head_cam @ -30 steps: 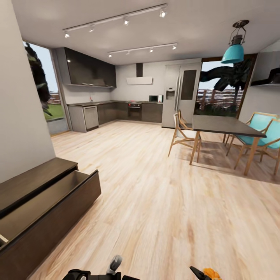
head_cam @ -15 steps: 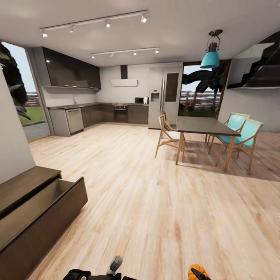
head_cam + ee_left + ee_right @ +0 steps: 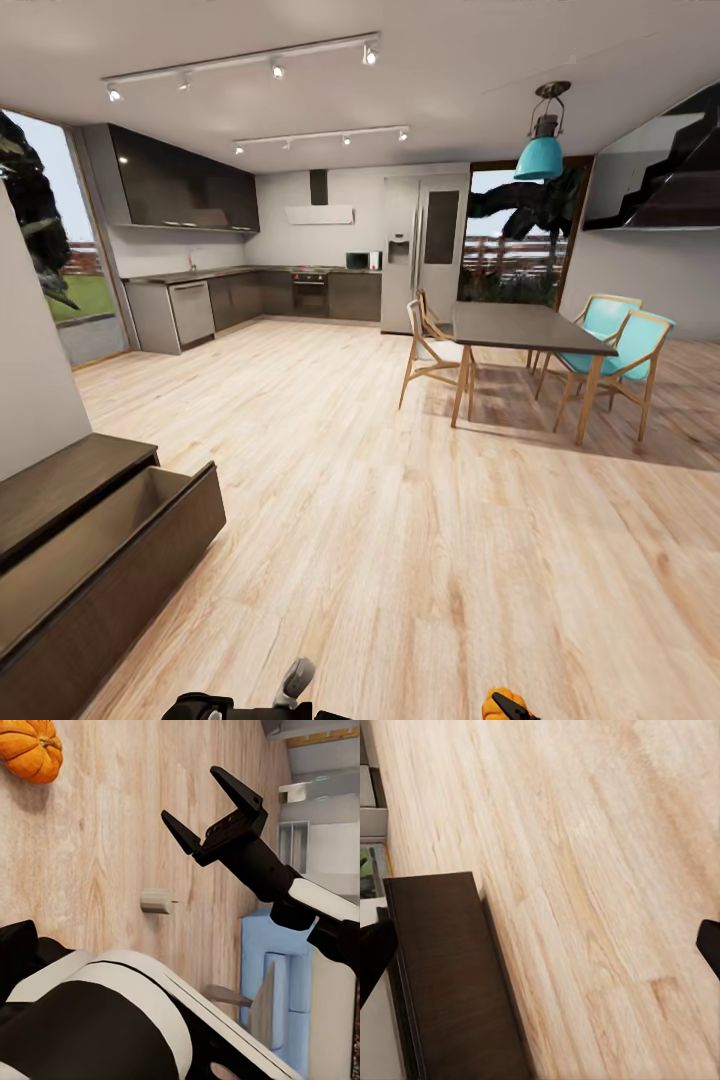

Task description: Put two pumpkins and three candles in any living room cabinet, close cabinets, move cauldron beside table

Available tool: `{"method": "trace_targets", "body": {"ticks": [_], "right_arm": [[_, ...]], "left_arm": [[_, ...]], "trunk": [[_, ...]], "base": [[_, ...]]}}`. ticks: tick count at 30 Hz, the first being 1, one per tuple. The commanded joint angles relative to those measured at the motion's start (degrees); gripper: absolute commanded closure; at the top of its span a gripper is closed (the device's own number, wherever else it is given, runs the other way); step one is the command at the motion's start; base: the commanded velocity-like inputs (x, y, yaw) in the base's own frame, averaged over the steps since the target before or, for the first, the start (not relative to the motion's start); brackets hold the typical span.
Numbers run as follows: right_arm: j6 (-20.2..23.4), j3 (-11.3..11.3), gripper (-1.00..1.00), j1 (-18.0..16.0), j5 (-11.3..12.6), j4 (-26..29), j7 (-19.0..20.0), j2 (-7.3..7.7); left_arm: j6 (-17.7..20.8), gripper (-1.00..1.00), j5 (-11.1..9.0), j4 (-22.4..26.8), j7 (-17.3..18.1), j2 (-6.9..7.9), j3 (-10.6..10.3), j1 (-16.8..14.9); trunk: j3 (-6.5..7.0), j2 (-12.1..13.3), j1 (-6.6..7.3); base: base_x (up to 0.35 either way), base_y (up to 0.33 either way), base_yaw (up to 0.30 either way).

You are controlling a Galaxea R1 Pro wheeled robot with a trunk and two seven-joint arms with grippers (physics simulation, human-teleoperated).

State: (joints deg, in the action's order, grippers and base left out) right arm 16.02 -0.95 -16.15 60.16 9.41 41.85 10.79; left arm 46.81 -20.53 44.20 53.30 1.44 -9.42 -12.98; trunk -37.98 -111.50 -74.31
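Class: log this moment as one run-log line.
left gripper: open, empty | right gripper: open | pumpkin, candle: on floor | cabinet drawer: open

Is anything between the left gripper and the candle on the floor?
Nothing visible. In the left wrist view the open left gripper hangs over bare floorboards, and the candle lies alone on them. The pumpkin sits well off to one side, apart from both.
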Motion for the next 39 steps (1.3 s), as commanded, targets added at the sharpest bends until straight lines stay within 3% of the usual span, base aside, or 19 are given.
{"method": "trace_targets", "body": {"ticks": [1,16,22,28,31,34,36,39], "right_arm": [[0.51,-0.10,-1.00,-0.03,0.50,-0.01,0.08,-0.08],[0.33,-0.08,-1.00,-0.03,0.49,-0.26,-0.01,0.19],[-0.22,-0.10,-1.00,-0.03,0.48,-0.27,-0.01,0.22],[-0.15,-0.03,-1.00,-0.03,0.48,-0.24,-0.75,-0.13],[-0.06,0.03,-1.00,-0.03,0.48,-0.20,-1.77,-0.17],[0.01,0.12,-1.00,-0.03,0.48,0.22,-5.99,0.13],[-0.01,0.14,-1.00,-0.03,0.48,0.45,-9.23,0.25],[-0.15,0.16,-1.00,-0.03,0.36,0.78,-15.06,0.56]], "left_arm": [[0.30,-1.00,-0.30,0.01,-0.04,0.04,-0.20,-0.03],[0.21,-1.00,-0.35,0.01,0.04,0.05,0.11,-0.03],[-0.09,-1.00,-0.42,0.11,0.07,0.05,0.51,-0.03],[-2.90,-1.00,-0.33,0.64,-0.24,0.02,0.34,-0.09],[-2.94,-1.00,-0.35,2.57,-3.25,0.01,0.34,-0.70],[-2.38,-1.00,-1.05,9.17,-10.85,-0.28,0.42,-1.12],[-2.07,-1.00,-1.24,11.78,-13.89,-1.28,0.44,-1.85],[-1.96,-1.00,-1.20,12.97,-15.74,-3.09,0.39,-3.06]], "trunk": [[0.12,0.39,0.23],[2.82,6.40,3.53],[3.06,6.40,3.53],[3.39,6.40,3.53],[3.55,6.40,3.53],[3.60,6.40,3.53],[3.61,6.40,3.53],[3.61,6.40,3.53]], "base": [[0.000,0.000,0.000],[0.000,0.000,-0.001],[0.000,0.000,-0.171],[0.000,0.000,-0.236],[0.000,0.000,-0.209],[0.000,0.000,-0.060],[0.000,0.000,-0.019],[0.000,0.000,-0.006]]}}
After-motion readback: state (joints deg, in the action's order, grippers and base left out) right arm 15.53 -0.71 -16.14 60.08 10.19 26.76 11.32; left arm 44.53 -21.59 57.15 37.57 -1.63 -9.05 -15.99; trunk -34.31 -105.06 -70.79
